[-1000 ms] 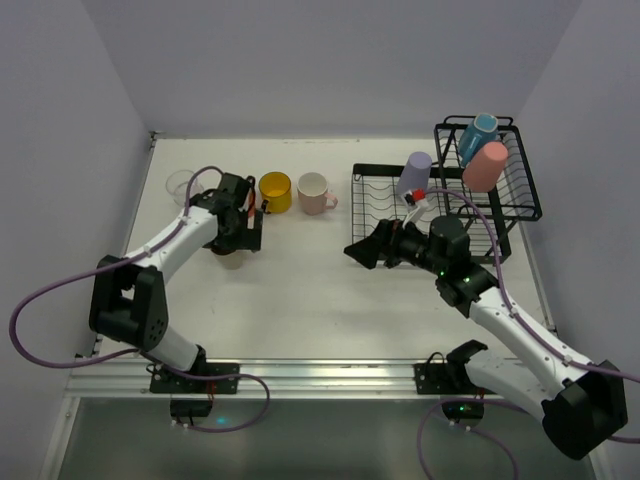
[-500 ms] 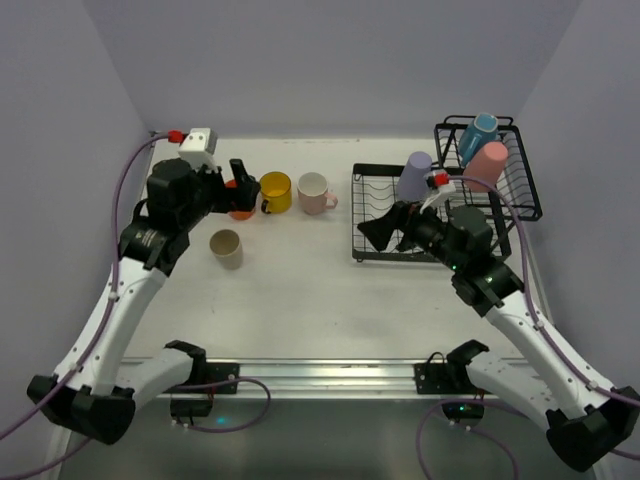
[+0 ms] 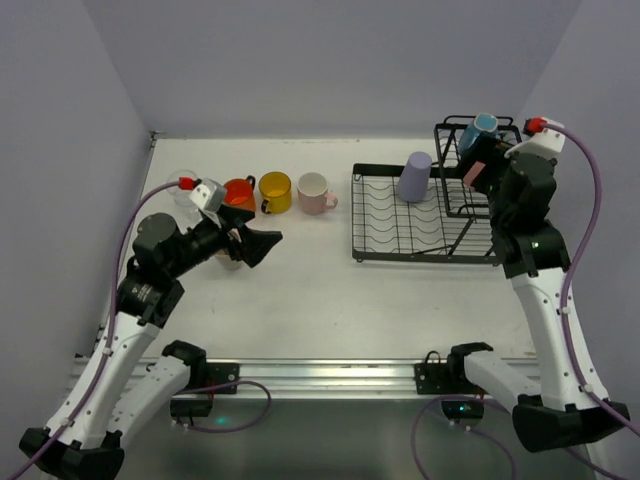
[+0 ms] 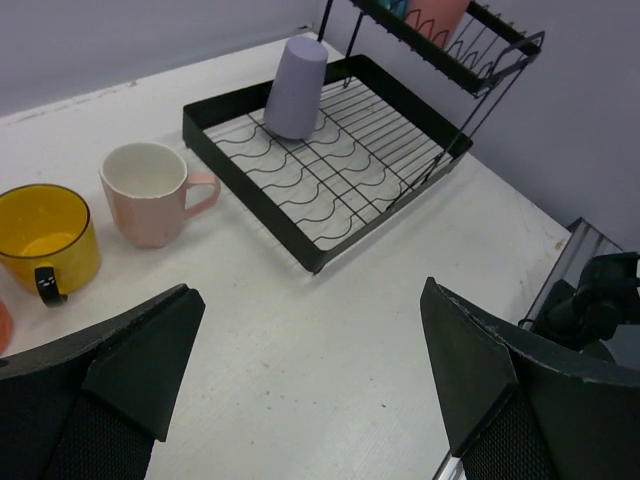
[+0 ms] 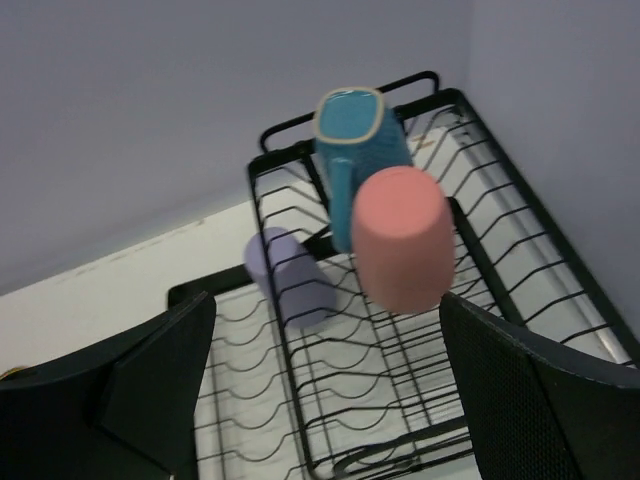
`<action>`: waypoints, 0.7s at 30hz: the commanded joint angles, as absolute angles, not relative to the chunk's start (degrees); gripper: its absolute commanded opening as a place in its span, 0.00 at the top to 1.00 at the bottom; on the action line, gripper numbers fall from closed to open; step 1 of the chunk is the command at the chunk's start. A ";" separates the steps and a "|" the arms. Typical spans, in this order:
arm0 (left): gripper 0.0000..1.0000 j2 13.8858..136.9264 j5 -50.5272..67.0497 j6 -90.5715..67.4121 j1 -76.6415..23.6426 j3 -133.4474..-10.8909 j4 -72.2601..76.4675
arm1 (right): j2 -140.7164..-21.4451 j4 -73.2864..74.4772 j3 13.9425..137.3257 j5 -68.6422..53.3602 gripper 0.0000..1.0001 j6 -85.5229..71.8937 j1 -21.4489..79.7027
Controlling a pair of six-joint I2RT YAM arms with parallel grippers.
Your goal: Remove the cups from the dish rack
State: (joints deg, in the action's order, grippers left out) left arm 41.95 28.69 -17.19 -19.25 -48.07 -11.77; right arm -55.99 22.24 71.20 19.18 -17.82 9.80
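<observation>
Holds left gripper (image 4: 310, 300) splayed, empty, at nine o'clock; poises released right gripper (image 5: 325, 310) by salmon-pink cylindrical tumbler (image 5: 402, 238), two o'clock.

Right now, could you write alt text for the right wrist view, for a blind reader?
A salmon-pink tumbler and a blue mug rest tilted in the raised basket of a black wire dish rack; a lavender tumbler stands upside down on the lower tray.

Light even and diffuse, from overhead. White surface (image 3: 320, 290) bright and uniformly lit. Soft, short shadows under the dish rack (image 3: 420, 257). Top view sharp throughout. Right wrist view slightly soft; salmon-pink tumbler (image 5: 400, 240) edges smeared. Left tool (image 4: 310, 290) fingers (image 4: 140, 360) dark, blurred near the lens.
</observation>
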 commanded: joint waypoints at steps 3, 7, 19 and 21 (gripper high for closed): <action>0.00 38.06 32.00 -16.61 -20.21 -43.07 -2.73 | -63.53 24.96 77.59 19.53 0.03 -14.33 1.59; 0.00 38.41 30.15 -14.94 -22.75 -43.68 -4.39 | -69.07 27.93 83.13 14.25 0.02 -13.62 -3.33; 0.00 37.53 26.46 -13.01 -25.84 -43.95 -6.68 | -80.94 30.24 88.77 10.10 0.06 -14.33 -5.01; 0.00 37.53 26.37 -12.92 -25.84 -43.86 -6.85 | -82.08 30.32 88.86 11.24 0.08 -14.15 -4.92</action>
